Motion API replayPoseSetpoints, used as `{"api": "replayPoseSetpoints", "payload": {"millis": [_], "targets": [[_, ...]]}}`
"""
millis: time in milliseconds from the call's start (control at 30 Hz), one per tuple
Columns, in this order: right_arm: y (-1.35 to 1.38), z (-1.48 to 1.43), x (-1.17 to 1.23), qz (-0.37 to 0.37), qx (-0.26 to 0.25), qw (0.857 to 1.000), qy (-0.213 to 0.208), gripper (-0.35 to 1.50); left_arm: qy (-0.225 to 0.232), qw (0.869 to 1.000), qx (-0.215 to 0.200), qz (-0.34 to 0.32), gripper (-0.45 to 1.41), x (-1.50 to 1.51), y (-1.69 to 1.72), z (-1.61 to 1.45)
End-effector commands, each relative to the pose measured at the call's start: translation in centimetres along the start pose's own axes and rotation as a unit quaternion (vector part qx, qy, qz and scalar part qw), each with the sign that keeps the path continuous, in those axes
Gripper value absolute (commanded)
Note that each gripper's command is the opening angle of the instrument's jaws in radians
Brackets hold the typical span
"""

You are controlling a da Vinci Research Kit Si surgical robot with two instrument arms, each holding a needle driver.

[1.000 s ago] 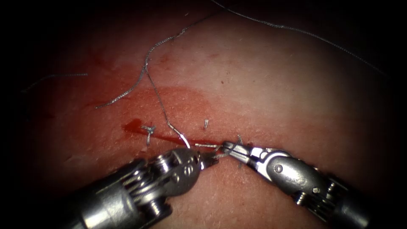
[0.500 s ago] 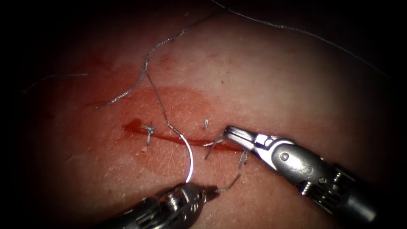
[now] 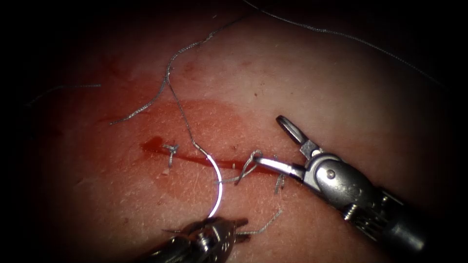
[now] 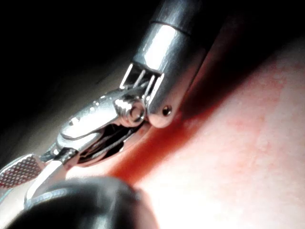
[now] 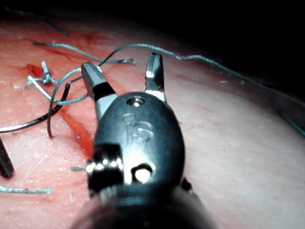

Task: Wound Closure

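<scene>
The cut [image 3: 195, 158] runs across the tissue [image 3: 317, 87], lined with red fluid. My right tool [image 3: 270, 140] comes in from the right, wide open and holding nothing. Its lower jaw lies in a loop of thread [image 3: 247, 163] at the cut; the right wrist view shows the same right tool [image 5: 121, 64] and loop [image 5: 57, 93]. The curved needle [image 3: 218, 182] lies free on the tissue across the cut, its end near my left tool [image 3: 242, 229]. The left jaws stand slightly apart with a short thread end [image 3: 265, 224] beside them. The right tool's toothed pads [image 4: 19, 171] stand apart.
A tied stitch [image 3: 170, 150] with cut ends sits at the left end of the cut, and another [image 3: 280, 182] just below the right tool's lower jaw. The long thread [image 3: 168, 73] trails from the needle up to the far edge and off to the right [image 3: 341, 34].
The right jaws have sprung wide open and let the thread go. The left tool drew back toward the bottom edge, uncovering the needle, and its jaws have parted from the short thread end.
</scene>
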Motion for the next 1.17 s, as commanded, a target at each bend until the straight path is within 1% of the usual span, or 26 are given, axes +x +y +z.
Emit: {"api": "replayPoseSetpoints", "payload": {"millis": [33, 67, 100, 167, 200, 233, 267, 333, 367, 400, 433, 467, 500, 533, 567, 600, 633, 667, 733, 767, 800, 967, 1167], "targets": [[0.10, -0.03, 0.09, -0.001, 0.004, 1.000, 0.004, 1.41, -0.003, 1.000, -0.002, 0.001, 0.02, -0.08, 0.08, -0.05], [0.13, -0.11, 0.10, 0.000, 0.006, 1.000, 0.005, 1.41, -0.003, 1.000, -0.002, 0.002, -0.05, -0.07, 0.08, -0.06], [0.19, -0.27, 0.10, 0.001, 0.007, 1.000, 0.005, 1.43, -0.004, 1.000, 0.000, 0.002, -0.10, -0.07, 0.09, -0.08], [0.28, -0.48, 0.09, 0.001, 0.001, 1.000, 0.004, 1.43, -0.004, 1.000, 0.001, 0.002, -0.03, -0.06, 0.10, -0.08], [0.33, -0.56, 0.09, 0.001, -0.004, 1.000, 0.003, 1.43, -0.004, 1.000, 0.001, 0.002, 0.04, -0.06, 0.11, -0.07], [0.39, -0.65, 0.09, 0.001, -0.009, 1.000, 0.002, 1.43, -0.004, 1.000, 0.001, 0.002, 0.15, -0.06, 0.11, -0.07], [0.52, -0.88, 0.07, -0.003, -0.023, 1.000, -0.001, 1.45, -0.004, 1.000, 0.000, 0.003, 0.36, -0.05, 0.10, -0.07], [0.63, -1.06, 0.03, -0.003, -0.032, 0.999, -0.007, 1.45, -0.004, 1.000, 0.000, 0.003, 0.57, -0.04, 0.09, -0.06], [0.73, -1.24, -0.06, -0.010, -0.037, 0.999, -0.032, 1.43, -0.004, 1.000, -0.001, 0.003, 0.74, -0.04, 0.08, -0.06], [0.76, -1.31, -0.11, -0.015, -0.038, 0.998, -0.049, 1.43, -0.004, 1.000, 0.000, 0.003, 0.78, -0.05, 0.09, -0.06], [0.78, -1.42, -0.25, -0.025, -0.036, 0.995, -0.088, 1.43, -0.006, 1.000, 0.000, 0.002, 0.83, -0.07, 0.11, -0.07], [0.77, -1.47, -0.36, -0.031, -0.039, 0.993, -0.111, 1.41, -0.013, 1.000, -0.003, 0.003, 0.88, -0.09, 0.15, -0.08], [0.78, -1.48, -0.42, -0.033, -0.045, 0.992, -0.117, 1.38, -0.023, 1.000, -0.002, 0.001, 0.89, -0.11, 0.17, -0.10], [0.78, -1.48, -0.42, -0.033, -0.045, 0.992, -0.117, 1.38, -0.023, 1.000, -0.002, 0.001, 0.89, -0.11, 0.17, -0.10], [0.85, -1.40, -0.47, -0.042, -0.051, 0.991, -0.119, 1.36, -0.048, 0.999, -0.002, -0.010, 0.91, -0.13, 0.23, -0.13], [0.87, -1.32, -0.50, -0.042, -0.056, 0.991, -0.116, 1.36, -0.054, 0.998, 0.001, -0.020, 0.91, -0.13, 0.25, -0.13], [0.87, -1.32, -0.50, -0.042, -0.056, 0.991, -0.116, 1.36, -0.054, 0.998, 0.001, -0.020, 0.91, -0.13, 0.25, -0.13], [0.88, -1.26, -0.53, -0.045, -0.058, 0.992, -0.107, 1.40, -0.054, 0.998, 0.001, -0.025, 0.91, -0.13, 0.27, -0.11], [0.86, -1.25, -0.56, -0.045, -0.055, 0.994, -0.089, 1.41, -0.054, 0.998, 0.000, -0.025, 0.93, -0.15, 0.30, -0.07], [0.86, -1.25, -0.56, -0.045, -0.055, 0.994, -0.089, 1.41, -0.054, 0.998, 0.000, -0.025, 0.93, -0.15, 0.30, -0.07], [0.85, -1.27, -0.55, -0.044, -0.053, 0.994, -0.083, 1.41, -0.055, 0.998, -0.001, -0.025, 0.98, -0.16, 0.33, -0.04], [0.86, -1.27, -0.50, -0.043, -0.053, 0.994, -0.085, 1.41, -0.056, 0.998, 0.002, -0.031, 0.99, -0.15, 0.36, -0.04], [0.84, -1.30, -0.50, -0.043, -0.053, 0.994, -0.081, 1.41, -0.057, 0.998, 0.002, -0.032, 0.98, -0.11, 0.39, -0.02]]}}
